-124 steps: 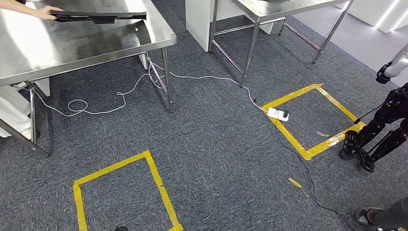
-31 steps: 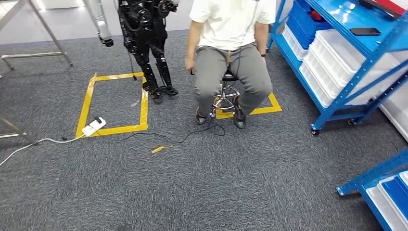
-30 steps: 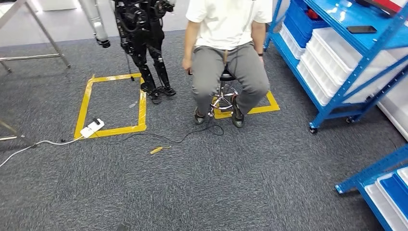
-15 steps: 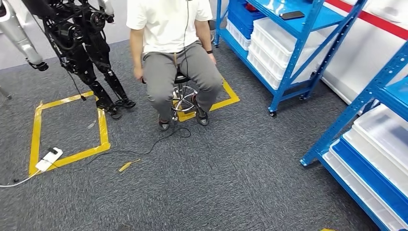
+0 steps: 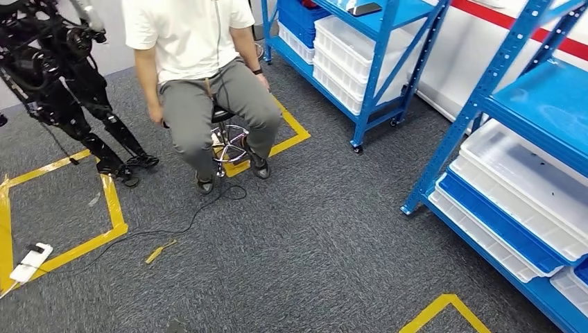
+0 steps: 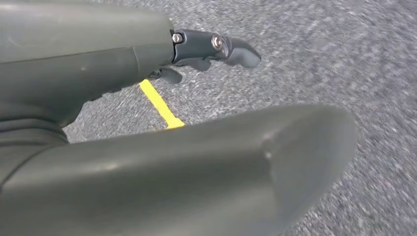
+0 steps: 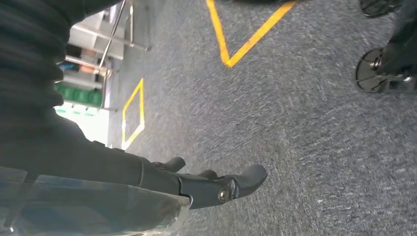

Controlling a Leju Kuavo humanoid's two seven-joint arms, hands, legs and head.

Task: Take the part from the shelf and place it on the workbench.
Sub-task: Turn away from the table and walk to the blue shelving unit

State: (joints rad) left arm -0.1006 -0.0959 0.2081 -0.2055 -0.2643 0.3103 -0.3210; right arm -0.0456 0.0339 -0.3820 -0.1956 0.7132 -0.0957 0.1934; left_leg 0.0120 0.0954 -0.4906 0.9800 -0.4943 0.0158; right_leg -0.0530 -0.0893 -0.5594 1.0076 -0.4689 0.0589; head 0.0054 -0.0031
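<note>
Left hand (image 6: 147, 123) and right hand (image 7: 147, 187) empty, fingers (image 7: 246, 179) spread over carpet (image 5: 312, 257), blue shelf (image 5: 513, 139) holding white bins (image 5: 527, 187), no readable writing

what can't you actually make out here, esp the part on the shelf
- The part: no view settles which item it is; the near blue shelf is cut off by the head view's right edge.
- Dark flat object on the far shelf: too small to identify.
- Left hand: thumb covers most of it.
- Right hand: carpet behind is blurred.
</note>
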